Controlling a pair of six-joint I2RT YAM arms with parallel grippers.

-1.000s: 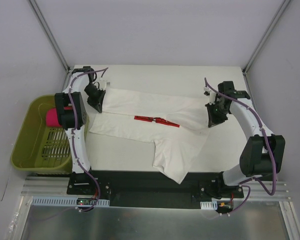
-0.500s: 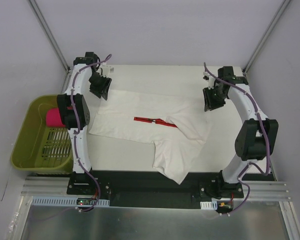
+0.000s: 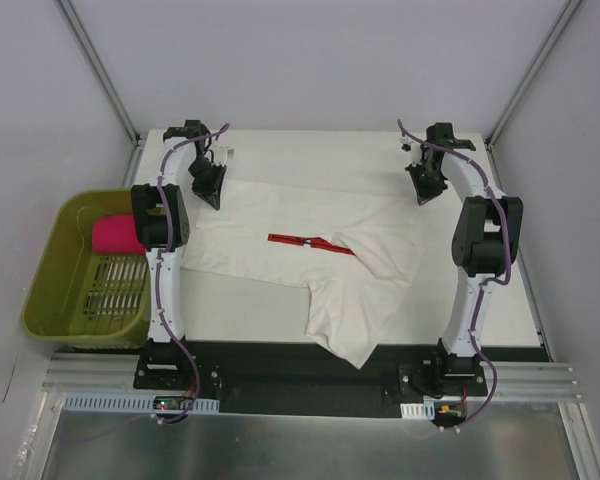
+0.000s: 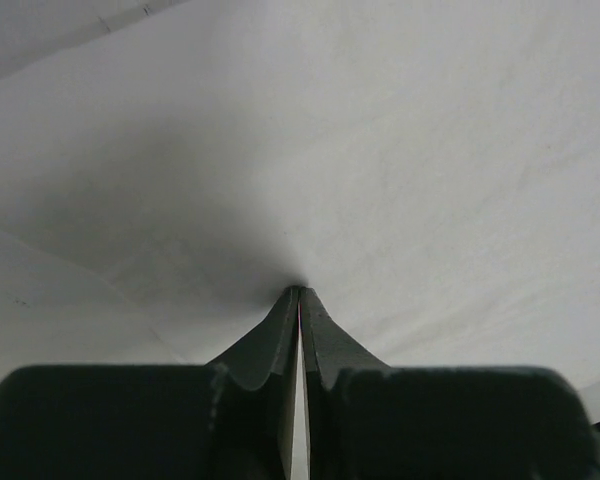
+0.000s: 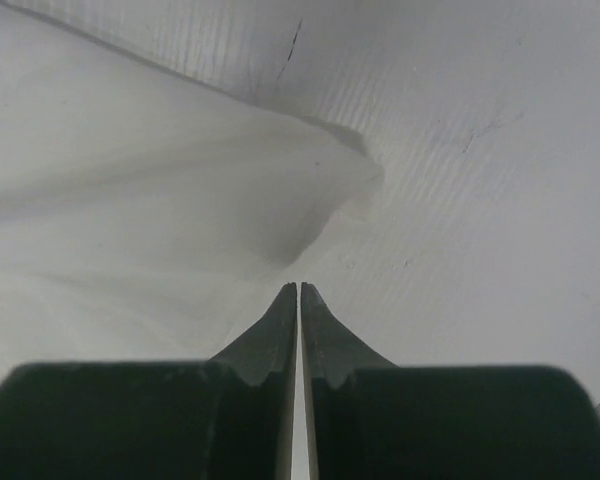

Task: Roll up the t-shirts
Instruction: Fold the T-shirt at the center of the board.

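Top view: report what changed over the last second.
The left gripper and right gripper both opened, moved toward the table's far edge, then shut again, the left pinching the far-left corner of the white t-shirt. The shirt's right side slumped into a fold. The red print, pink bundle and basket stayed put.

On my feed: t-shirt point(image 3: 365, 300) plain white with a red print strip point(image 3: 310, 241), rolled bundle point(image 3: 115, 236) hot pink, basket point(image 3: 45, 270) olive green, counter point(image 3: 310, 155) off-white, arms point(image 3: 163, 285) white with black joints point(image 3: 160, 215) and purple cables point(image 3: 187, 360).
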